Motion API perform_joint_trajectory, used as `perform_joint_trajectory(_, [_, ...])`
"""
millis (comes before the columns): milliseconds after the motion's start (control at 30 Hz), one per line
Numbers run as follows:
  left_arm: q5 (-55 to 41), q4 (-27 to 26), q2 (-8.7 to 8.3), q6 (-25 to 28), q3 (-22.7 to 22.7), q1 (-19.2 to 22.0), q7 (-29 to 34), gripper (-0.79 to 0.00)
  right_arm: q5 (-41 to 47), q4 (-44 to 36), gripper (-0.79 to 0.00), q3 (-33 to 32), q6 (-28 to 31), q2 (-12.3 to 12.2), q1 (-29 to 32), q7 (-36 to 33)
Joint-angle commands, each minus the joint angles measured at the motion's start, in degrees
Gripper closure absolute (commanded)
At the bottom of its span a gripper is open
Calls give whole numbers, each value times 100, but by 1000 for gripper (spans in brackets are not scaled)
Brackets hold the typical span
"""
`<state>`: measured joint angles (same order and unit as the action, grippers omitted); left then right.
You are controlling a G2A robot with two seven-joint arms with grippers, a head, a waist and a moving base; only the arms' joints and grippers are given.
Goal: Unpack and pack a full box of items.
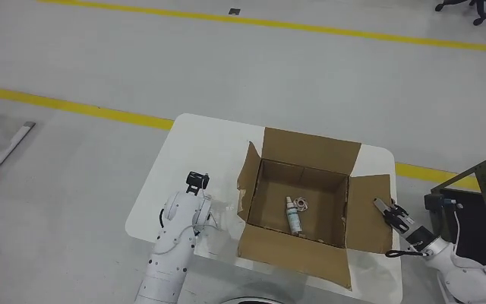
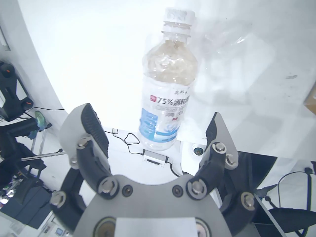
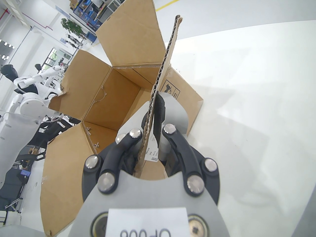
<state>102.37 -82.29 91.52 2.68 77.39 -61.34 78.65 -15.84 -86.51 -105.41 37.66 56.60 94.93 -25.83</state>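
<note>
An open cardboard box point(image 1: 300, 201) stands in the middle of the white table point(image 1: 205, 144), all its flaps spread out. On its floor lie a small white spray bottle point(image 1: 293, 215) and a small ring-shaped item point(image 1: 302, 203). A clear bottle point(image 2: 167, 87) with a white cap and a blue-and-white label lies on the table near its edge. My left gripper point(image 2: 151, 122) is open above the bottle's lower part without touching it. My right gripper point(image 3: 153, 110) is shut on the edge of the box's flap point(image 3: 170, 50), at the box's right side point(image 1: 387, 213).
The left arm point(image 1: 182, 228) is at the table's left front, beside the box's torn left flap point(image 1: 247, 178). A dark rack point(image 1: 463, 190) stands just off the table's right edge. Bare tabletop lies behind and left of the box.
</note>
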Motion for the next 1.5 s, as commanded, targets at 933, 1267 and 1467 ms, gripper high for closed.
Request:
perform_joint_trajectory(933, [-4291, -1679, -18, -635, 501, 667, 935, -785, -113, -153, 0, 88, -83, 2, 68, 87])
perform_joint_trajectory(1267, [-4317, -1540, -91, -537, 45, 700, 810, -785, -147, -265, 0, 139, -89, 9, 134, 106])
perform_joint_trajectory(1467, [-4074, -1467, -126, -650, -233, 630, 644, -785, -159, -296, 0, 134, -55, 11, 211, 131])
